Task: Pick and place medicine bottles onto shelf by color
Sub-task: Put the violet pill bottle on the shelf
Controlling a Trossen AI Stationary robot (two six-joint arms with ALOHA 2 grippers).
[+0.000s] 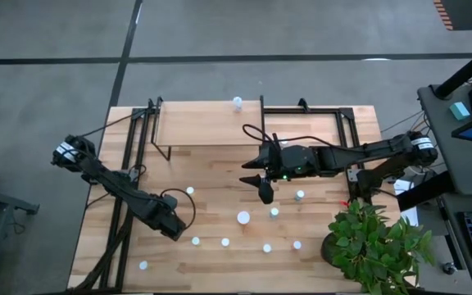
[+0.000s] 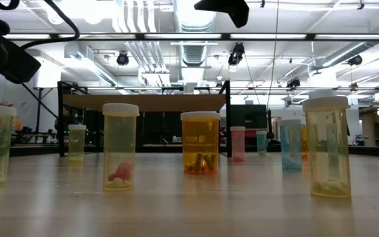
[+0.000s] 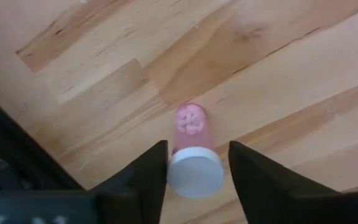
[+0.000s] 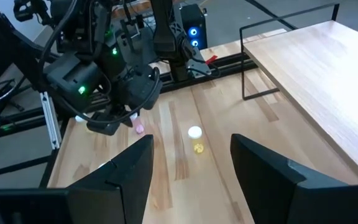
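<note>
A pink medicine bottle [image 3: 191,127] with a white cap [image 3: 195,175] stands upright on the table. My left gripper [image 3: 197,168] points down over it, open, one finger on each side of the cap. From the right wrist view the same bottle [image 4: 138,127] shows under that gripper. In the high view my left gripper [image 1: 174,225] hides it. My right gripper [image 1: 265,190] hangs open and empty above the table's middle. Several more bottles [image 1: 243,217] stand scattered on the table. One bottle [image 1: 238,102] stands on the shelf [image 1: 211,123], at its far edge. My left gripper comes at the pink bottle from above, its fingers [image 3: 151,177] flanking the white cap. A narrow gap shows beside one finger. Whether the other finger touches the cap I cannot tell. The bottle stands on its base on the table.
A yellow bottle [image 4: 196,134] stands close to the pink one, toward the shelf. A potted plant [image 1: 375,242] fills the near right corner. The shelf's black legs [image 1: 150,131] stand at the far side. An orange bottle [image 2: 200,142] stands among the others in the low view.
</note>
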